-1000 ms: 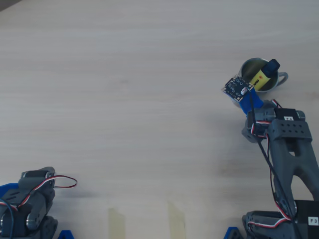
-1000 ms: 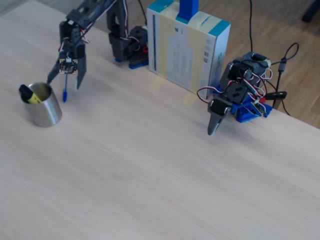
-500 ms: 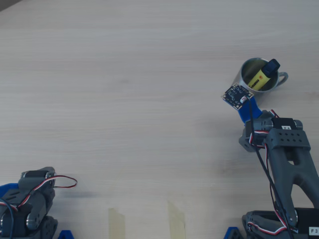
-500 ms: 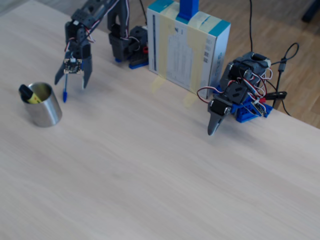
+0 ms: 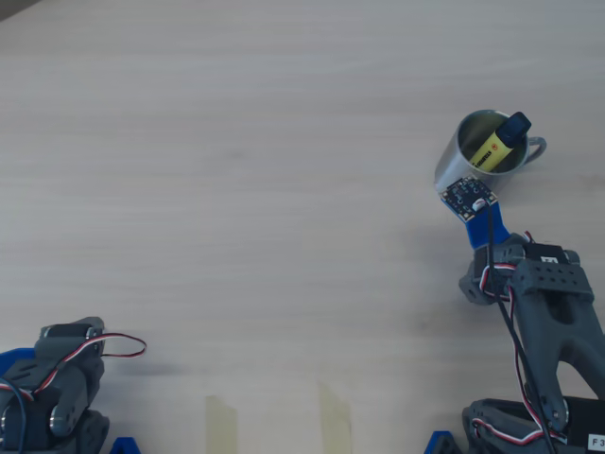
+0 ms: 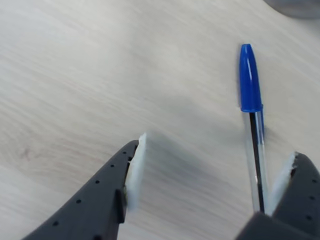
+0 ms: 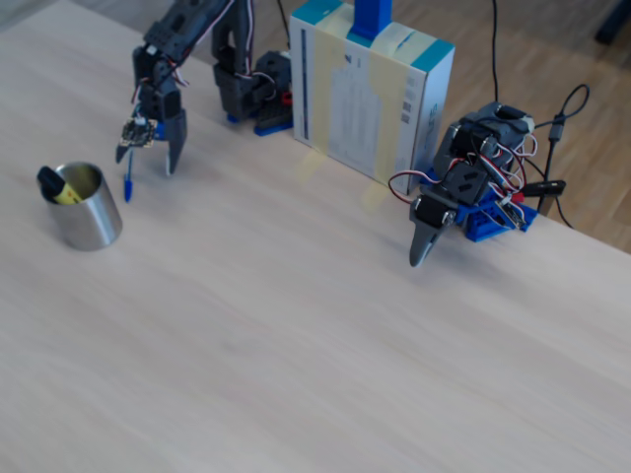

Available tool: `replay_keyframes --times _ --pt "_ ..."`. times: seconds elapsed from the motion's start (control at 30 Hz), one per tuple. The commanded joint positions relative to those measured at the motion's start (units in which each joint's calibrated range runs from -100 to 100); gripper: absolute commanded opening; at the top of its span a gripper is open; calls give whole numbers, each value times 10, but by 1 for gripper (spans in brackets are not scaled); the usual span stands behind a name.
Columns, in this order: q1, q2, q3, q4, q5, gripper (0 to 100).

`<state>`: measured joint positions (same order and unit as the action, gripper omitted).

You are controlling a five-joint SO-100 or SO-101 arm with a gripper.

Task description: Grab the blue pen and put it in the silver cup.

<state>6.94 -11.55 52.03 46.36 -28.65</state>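
Note:
The blue pen [image 6: 250, 80] lies flat on the table, its blue cap pointing away from me and its clear barrel [image 6: 256, 160] running back beside my right pad [image 6: 283, 179]. My gripper [image 6: 215, 150] is open, straddling the pen low over the wood without closing on it. In the fixed view the gripper [image 7: 145, 163] hangs over the pen [image 7: 127, 183], just behind the silver cup [image 7: 87, 212]. In the overhead view the gripper [image 5: 466, 197] hides the pen and sits just below the silver cup [image 5: 452, 163]. A yellow highlighter [image 5: 498, 145] stands in the cup.
A second arm rests folded at the bottom left of the overhead view [image 5: 52, 388] and at the right of the fixed view [image 7: 463, 192]. A white and teal box [image 7: 370, 94] stands at the table's back edge. Tape strips [image 5: 222, 421] mark the wood.
My gripper has drawn back toward the arm's base and shifted sideways, while staying open. The pen has stayed where it lay, and the cup has not moved.

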Motion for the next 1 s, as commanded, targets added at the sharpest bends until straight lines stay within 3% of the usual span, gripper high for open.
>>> replay_keyframes --times 0.0,0.97 --pt "13 -18 28 -51 0 39" --pt "50 -11 42 -113 -3 39"
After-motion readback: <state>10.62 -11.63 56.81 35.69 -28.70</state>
